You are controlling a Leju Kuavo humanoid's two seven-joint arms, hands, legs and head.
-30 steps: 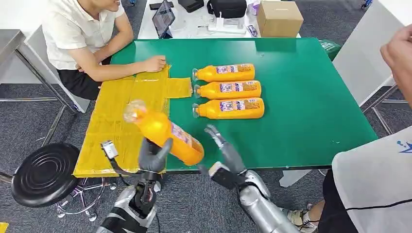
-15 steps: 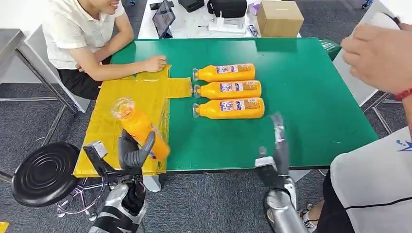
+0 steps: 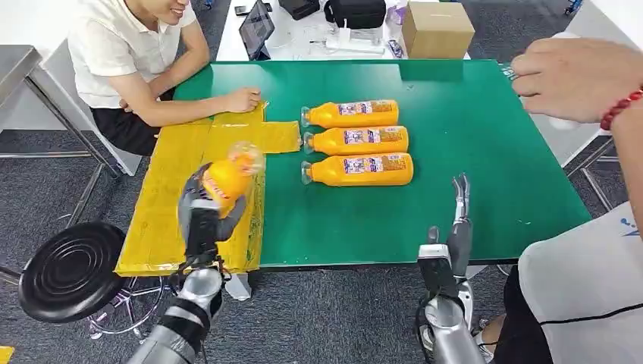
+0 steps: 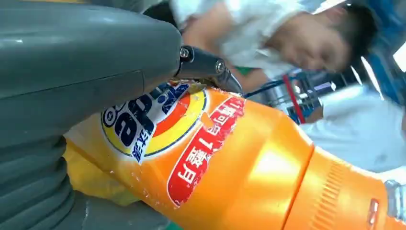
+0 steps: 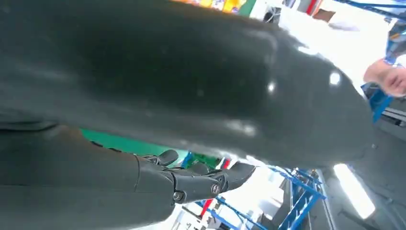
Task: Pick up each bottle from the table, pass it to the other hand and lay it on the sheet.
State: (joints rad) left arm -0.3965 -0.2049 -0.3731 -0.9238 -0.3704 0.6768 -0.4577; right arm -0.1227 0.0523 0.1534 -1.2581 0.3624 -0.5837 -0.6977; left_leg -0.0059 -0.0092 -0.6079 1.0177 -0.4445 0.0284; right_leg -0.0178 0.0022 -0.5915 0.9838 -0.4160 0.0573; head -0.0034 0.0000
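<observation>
The left hand (image 3: 203, 216) has swung the orange bottle (image 3: 225, 176) over the yellow sheet (image 3: 170, 189), fingers gripping it, cap now pointing away. The right hand (image 3: 455, 239) has pulled back, fingers released and straight. Handover looks done; three bottles (image 3: 356, 141) wait on the bench (image 3: 470, 152).

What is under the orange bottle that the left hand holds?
Under the orange bottle in the left hand lies the yellow sheet on the green table. The bottle and hand cover the sheet directly below, but the bottle is held up clear of it.
</observation>
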